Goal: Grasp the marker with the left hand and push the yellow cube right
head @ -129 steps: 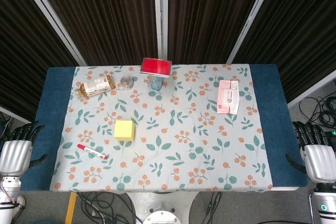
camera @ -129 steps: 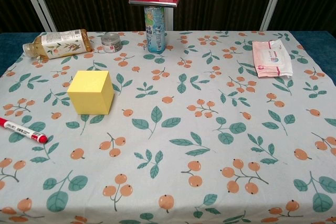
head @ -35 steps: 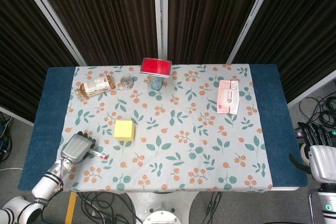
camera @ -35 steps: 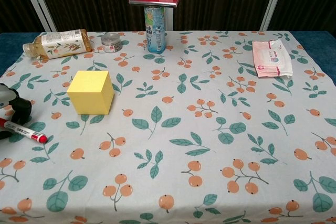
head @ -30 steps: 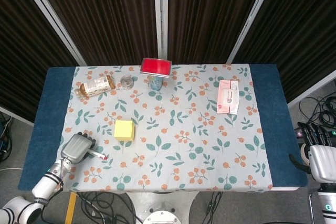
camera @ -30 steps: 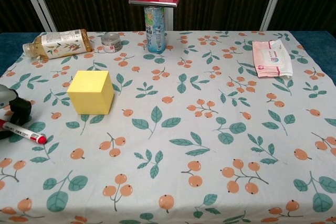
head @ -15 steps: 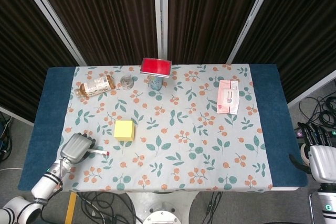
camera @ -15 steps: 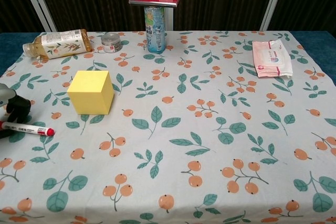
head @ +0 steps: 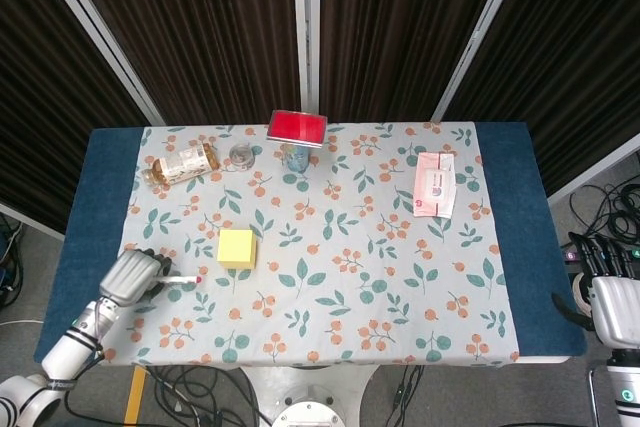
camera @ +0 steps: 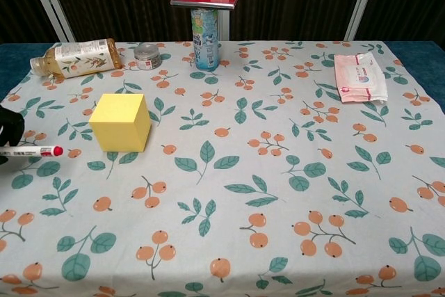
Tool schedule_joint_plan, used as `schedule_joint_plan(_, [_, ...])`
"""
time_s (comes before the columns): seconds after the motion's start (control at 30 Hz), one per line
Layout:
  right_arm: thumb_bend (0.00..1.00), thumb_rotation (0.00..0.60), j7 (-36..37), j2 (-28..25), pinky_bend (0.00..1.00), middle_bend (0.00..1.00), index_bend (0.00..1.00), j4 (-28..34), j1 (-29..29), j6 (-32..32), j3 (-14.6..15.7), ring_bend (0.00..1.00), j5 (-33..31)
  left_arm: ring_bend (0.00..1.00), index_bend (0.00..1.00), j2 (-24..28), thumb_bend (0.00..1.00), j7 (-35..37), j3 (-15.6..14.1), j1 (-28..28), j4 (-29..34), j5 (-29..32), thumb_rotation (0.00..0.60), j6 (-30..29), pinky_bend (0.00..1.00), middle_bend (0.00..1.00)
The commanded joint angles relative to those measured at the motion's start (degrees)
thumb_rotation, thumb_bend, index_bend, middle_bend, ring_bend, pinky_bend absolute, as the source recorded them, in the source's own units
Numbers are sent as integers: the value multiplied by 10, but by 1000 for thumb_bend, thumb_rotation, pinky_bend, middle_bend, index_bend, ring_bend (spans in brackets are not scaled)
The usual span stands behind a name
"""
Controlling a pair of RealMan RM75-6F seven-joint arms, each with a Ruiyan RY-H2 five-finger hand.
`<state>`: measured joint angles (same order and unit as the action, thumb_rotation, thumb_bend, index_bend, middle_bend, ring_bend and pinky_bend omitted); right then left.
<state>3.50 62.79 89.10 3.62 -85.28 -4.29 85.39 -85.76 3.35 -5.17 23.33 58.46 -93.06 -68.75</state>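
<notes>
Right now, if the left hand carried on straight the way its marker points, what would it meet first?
Likely the yellow cube: the left hand holds the marker with its tip aimed right, near the cube's lower left side. Depth is unclear, so it might just pass in front.

Marker (camera: 31,151) level, left of yellow cube (camera: 121,122) — apart.

Silver-backed left hand (head: 131,275) and right hand (head: 608,297) with black fingers, on silver-grey segmented forearms.
</notes>
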Motion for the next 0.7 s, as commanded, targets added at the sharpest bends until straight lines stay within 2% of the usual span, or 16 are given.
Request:
schedule_joint_plan(0.03, [145, 600, -1, -1, 5, 115, 0, 1, 0, -1, 0, 0, 1, 537, 669, 1, 508, 28, 2, 1, -32, -7, 600, -11, 672, 727])
schedule_joint_plan(0.4, [146, 600, -4, -3, 5, 115, 0, 7, -2, -4, 0, 0, 2, 538, 670, -36, 517, 89, 20, 35, -125, 6, 600, 28, 672, 728])
schedule_joint_plan(0.7, [145, 600, -7, -5, 5, 115, 0, 10, -6, -6, 1, 0, -2, 537, 670, -74, 519, 111, 19, 75, -181, -6, 600, 61, 672, 728])
